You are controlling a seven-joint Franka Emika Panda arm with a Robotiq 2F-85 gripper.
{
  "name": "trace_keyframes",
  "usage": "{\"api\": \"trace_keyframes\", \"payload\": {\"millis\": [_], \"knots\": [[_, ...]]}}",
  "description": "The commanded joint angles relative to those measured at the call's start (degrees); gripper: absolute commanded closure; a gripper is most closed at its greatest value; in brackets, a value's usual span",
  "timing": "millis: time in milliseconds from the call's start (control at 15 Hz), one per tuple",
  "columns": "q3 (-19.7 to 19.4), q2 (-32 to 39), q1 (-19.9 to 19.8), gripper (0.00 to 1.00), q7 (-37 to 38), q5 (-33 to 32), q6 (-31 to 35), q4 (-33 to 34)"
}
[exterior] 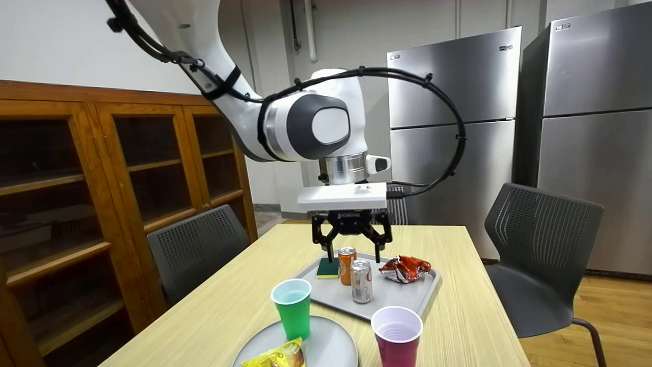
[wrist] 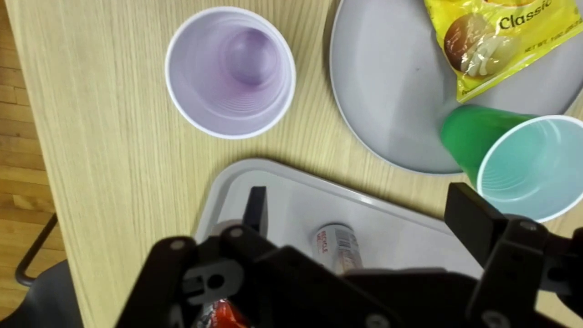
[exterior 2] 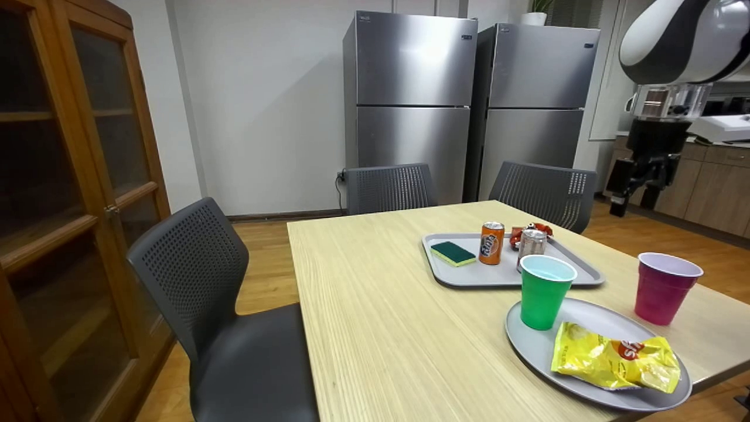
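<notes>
We see the gripper (exterior: 354, 260) holding nothing, its fingers parted; the silver can (exterior: 361, 282) stands lower, on the tray (exterior: 397, 300), long axis vertical, appearing between the fingers in the wrist view.

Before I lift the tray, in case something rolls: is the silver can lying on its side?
No, the silver can stands upright on the gray tray.
</notes>
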Motion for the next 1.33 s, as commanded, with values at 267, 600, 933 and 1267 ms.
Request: {"api": "trace_keyframes", "payload": {"millis": [267,600,933,1267], "knots": [[4.1,-1.5,5.9,0.0,9.3,-4.2,3.0,-3.5],[6.4,-0.4,8.8,0.0,16.4,-3.4,3.2,-4.1],[7.2,0.7,9.5,0.0,16.7,-2.6,2.1,-3.6],[7.2,1.2,9.6,0.0,16.8,-2.6,2.1,-3.6]]}}
